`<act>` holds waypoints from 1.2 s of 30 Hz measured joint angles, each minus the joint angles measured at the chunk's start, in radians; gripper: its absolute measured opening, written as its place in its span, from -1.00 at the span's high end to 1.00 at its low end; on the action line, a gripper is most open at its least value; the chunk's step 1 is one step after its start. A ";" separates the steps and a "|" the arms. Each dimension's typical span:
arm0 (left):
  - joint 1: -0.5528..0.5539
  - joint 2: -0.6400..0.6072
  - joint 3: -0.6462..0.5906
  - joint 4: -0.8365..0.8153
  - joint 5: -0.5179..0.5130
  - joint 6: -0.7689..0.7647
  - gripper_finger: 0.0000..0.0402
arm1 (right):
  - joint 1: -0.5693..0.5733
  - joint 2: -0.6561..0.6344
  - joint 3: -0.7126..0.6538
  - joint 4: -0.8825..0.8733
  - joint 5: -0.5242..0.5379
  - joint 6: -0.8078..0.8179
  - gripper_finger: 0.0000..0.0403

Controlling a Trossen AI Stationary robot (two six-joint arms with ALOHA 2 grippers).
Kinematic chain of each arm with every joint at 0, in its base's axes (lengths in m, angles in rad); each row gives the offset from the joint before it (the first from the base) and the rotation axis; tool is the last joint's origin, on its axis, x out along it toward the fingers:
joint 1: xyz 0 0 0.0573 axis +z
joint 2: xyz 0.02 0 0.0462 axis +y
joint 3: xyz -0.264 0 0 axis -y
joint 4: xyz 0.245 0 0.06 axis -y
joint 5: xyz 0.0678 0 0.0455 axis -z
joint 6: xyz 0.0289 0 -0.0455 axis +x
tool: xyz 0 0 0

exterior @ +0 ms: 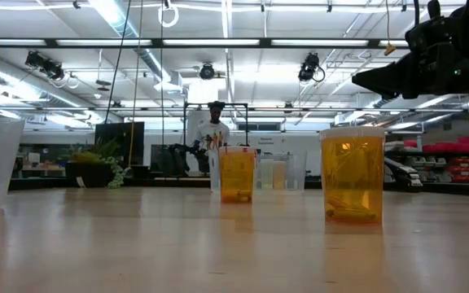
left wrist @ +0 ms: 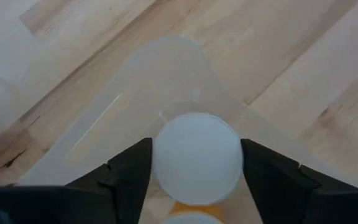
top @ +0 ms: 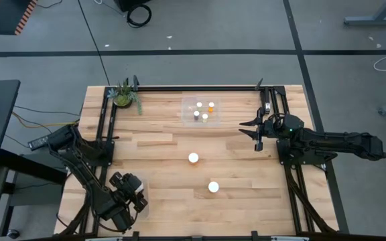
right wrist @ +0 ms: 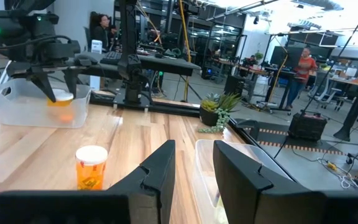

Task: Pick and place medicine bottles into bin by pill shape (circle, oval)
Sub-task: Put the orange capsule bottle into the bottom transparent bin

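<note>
My left gripper (top: pixel 131 195) is at the table's near left corner, over a clear bin (top: pixel 143 201), shut on a medicine bottle with a round white cap (left wrist: pixel 196 158). The right wrist view shows this gripper and its orange bottle (right wrist: pixel 61 99) from afar. Two more orange, white-capped bottles (top: pixel 193 158) (top: pixel 213 187) stand upright on their bases mid-table. They also show in the low view (exterior: pixel 237 173) (exterior: pixel 352 175). My right gripper (top: pixel 252 131) is open and empty, raised above the table's right side. My left gripper pinches the bottle's white cap (left wrist: pixel 160 155) by its two opposite sides, between the two fingers (left wrist: pixel 132 171). The fingers come from above, pointing down. The bottle stays upright inside the clear bin (left wrist: pixel 166 62); whether its base touches the bin's floor I cannot tell.
A second clear bin (top: pixel 187 114) holding several bottles stands at the far centre. A small green potted plant (top: pixel 124 98) sits at the far left corner. Black frame rails run along the left, right and far edges. Bare wood lies between the bins.
</note>
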 joint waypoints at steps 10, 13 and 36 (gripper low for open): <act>0.000 0.000 0.060 -0.142 0.001 0.032 -0.41 | 0.000 0.000 0.000 0.000 0.000 0.000 0.43; 0.000 0.000 0.112 -0.211 -0.012 0.035 -0.38 | 0.000 0.000 0.000 0.000 0.000 0.000 0.43; 0.354 0.000 0.172 0.231 0.018 0.800 -0.22 | 0.000 0.000 0.000 0.000 0.000 0.000 0.43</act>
